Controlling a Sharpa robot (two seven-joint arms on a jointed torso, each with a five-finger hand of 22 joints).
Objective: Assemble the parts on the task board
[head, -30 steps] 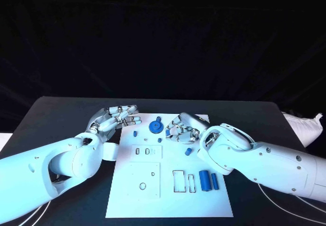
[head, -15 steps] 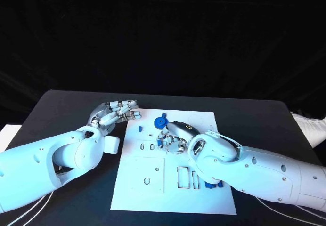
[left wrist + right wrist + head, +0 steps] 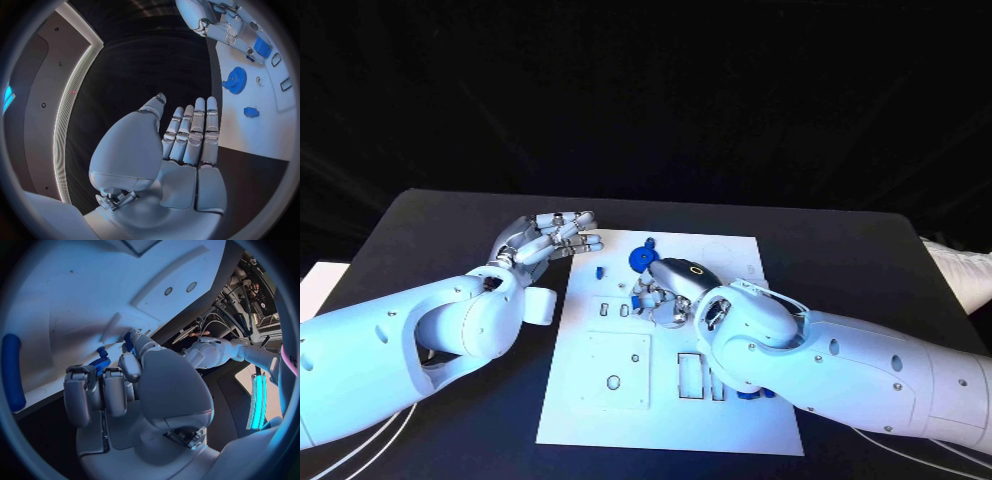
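One blue gear point(image 3: 640, 259), two cylinders point(image 3: 751, 393); left fingers point(image 3: 568, 236) spread, right fingers point(image 3: 656, 297) unclear.

The black table point(image 3: 430, 225) carries the whole work area. A crumpled white cloth-like object point(image 3: 961, 268) lies at the table's right edge. A black backdrop point(image 3: 646, 90) hangs behind the table's far edge.

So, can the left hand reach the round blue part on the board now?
Probably yes. The left hand is open beside the task board, and bare board lies between it and the round blue part; the right hand works nearer the middle.
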